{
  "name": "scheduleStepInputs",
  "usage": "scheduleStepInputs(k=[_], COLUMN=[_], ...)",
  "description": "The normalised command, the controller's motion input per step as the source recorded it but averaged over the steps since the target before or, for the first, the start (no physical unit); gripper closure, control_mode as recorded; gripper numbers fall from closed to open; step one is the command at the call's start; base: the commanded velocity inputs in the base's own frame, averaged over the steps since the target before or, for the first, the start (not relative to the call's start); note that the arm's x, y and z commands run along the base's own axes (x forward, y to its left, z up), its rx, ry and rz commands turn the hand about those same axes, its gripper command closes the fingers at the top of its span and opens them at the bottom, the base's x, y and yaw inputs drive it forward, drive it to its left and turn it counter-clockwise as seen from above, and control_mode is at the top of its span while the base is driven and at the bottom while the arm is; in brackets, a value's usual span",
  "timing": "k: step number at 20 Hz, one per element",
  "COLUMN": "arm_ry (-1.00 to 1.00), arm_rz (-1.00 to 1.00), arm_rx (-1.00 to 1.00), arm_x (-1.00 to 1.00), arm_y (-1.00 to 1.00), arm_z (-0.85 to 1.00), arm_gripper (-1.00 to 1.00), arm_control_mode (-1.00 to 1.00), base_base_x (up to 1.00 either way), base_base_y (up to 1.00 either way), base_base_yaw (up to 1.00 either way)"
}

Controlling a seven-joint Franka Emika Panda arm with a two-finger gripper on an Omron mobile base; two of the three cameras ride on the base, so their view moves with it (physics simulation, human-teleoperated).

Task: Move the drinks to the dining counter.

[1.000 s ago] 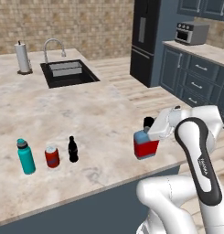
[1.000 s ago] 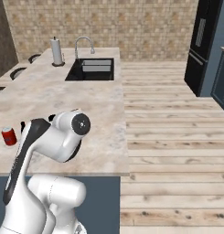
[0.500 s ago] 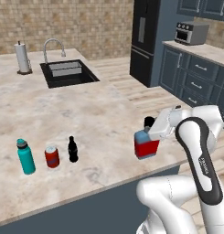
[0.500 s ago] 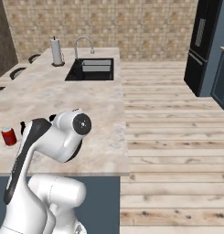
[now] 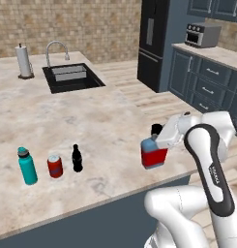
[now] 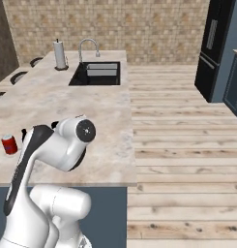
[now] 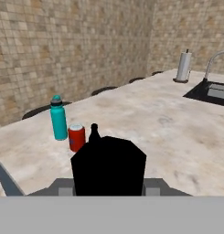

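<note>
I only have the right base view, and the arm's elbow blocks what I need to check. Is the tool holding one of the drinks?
Observer: Yes. In the left base view the tool is shut on the red and blue bottle, gripping it near its black cap. The bottle is upright, by the front edge of the dining counter.
Operator: I can see a red can at my left edge. What is beside it?
Observer: The red can stands between the teal bottle and the small black bottle. All three are upright in a row with gaps between them, well away from the tool.
</note>
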Motion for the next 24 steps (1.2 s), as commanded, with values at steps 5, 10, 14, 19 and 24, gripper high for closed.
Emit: scheduleStepInputs(k=[5,10,14,19,24], arm_ry=[0.15,0.12,-0.01,-0.08,-0.07], arm_rz=[0.06,0.18,0.3,0.29,0.17], arm_rx=[-0.04,-0.05,-0.01,0.0,0.0], arm_x=[0.44,0.68,0.51,0.33,0.25], arm_y=[0.56,0.39,0.09,0.0,0.07], arm_z=[0.0,-0.01,-0.03,-0.01,-0.04], arm_gripper=[1.0,1.0,1.0,1.0,1.0], arm_control_mode=[-1.0,-1.0,-1.0,-1.0,-1.0], base_base_x=[0.0,0.0,0.0,0.0,0.0], base_base_y=[0.0,0.0,0.0,0.0,0.0], base_base_yaw=[0.0,0.0,0.0,0.0,0.0])
